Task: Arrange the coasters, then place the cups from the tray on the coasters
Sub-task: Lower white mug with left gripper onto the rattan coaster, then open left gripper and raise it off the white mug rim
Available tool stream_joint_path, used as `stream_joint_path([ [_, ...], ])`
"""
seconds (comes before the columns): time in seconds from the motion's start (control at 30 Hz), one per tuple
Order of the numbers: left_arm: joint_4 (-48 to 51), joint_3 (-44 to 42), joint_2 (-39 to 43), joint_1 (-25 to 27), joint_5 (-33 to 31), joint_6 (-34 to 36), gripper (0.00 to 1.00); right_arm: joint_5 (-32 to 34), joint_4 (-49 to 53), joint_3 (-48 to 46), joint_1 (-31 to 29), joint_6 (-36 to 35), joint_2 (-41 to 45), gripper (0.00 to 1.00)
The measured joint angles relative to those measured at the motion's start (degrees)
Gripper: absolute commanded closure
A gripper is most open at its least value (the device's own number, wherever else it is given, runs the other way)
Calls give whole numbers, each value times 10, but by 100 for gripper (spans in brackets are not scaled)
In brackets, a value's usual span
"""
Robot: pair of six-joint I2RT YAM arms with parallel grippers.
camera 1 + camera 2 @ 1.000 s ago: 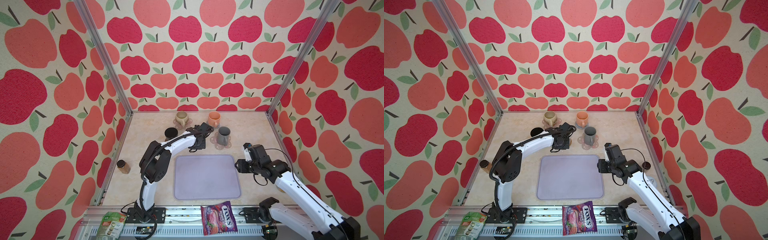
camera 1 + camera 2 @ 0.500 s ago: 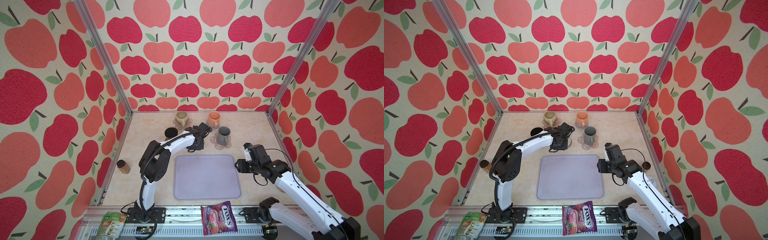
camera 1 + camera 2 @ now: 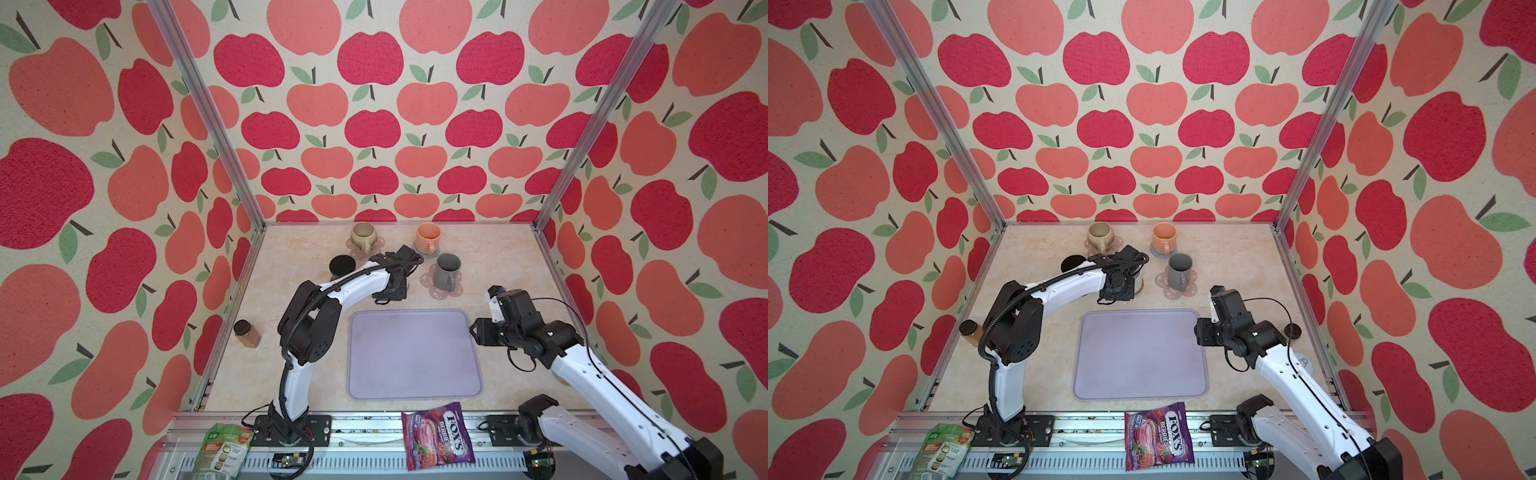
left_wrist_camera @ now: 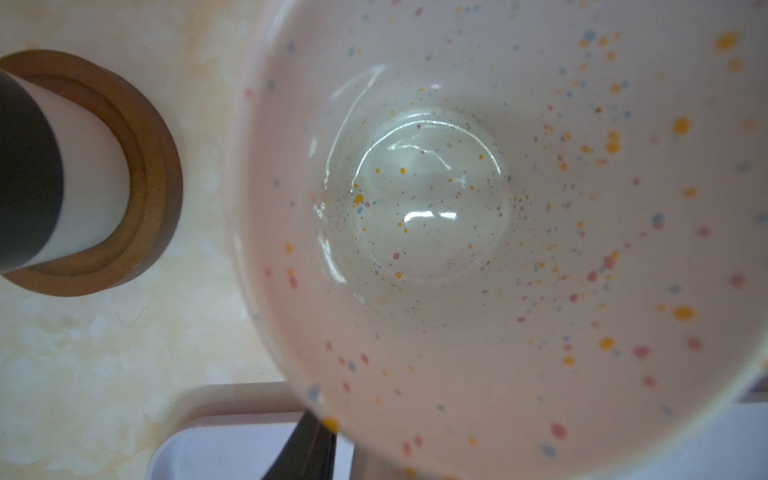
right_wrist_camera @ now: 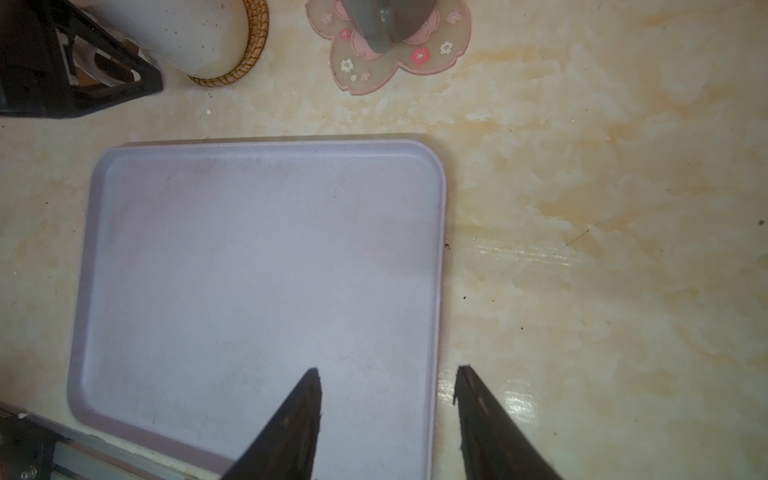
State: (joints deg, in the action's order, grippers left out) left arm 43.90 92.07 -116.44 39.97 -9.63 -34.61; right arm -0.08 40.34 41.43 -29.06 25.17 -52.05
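Observation:
The speckled white cup [image 5: 187,37] stands on the woven rattan coaster [image 5: 249,54], just behind the tray [image 3: 415,353], whose floor is bare. My left gripper [image 3: 390,291] is at this cup's handle side. One dark finger [image 4: 307,449] shows beside the handle with a sliver of tray between them, so the jaws look open. The black cup [image 4: 25,174] sits on the brown disc coaster [image 4: 158,174]. The grey cup [image 3: 448,270], orange cup [image 3: 428,237] and beige cup [image 3: 363,236] each stand on a coaster. My right gripper [image 5: 386,374] hangs open over the tray's right edge.
A brown-lidded jar [image 3: 246,332] stands by the left wall and another [image 3: 1292,331] by the right wall. A purple candy bag [image 3: 438,434] and a green packet [image 3: 222,449] lie on the front rail. Apple-patterned walls close in three sides.
My left gripper has eased a little to the left at the speckled cup, and its jaws have come apart. The right arm has stayed still.

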Motion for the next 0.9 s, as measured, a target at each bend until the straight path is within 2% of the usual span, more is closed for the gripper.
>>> stream_joint_path([
  [0.33,0,0,25,0,0,0,62,2,0,0,0,0,3,44],
  [0.7,0,-35,127,-1,-5,1,60,24,2,13,1,-13,-15,44],
  [0.9,2,-91,208,-14,-34,27,60,52,-10,29,12,-44,-22,40],
])
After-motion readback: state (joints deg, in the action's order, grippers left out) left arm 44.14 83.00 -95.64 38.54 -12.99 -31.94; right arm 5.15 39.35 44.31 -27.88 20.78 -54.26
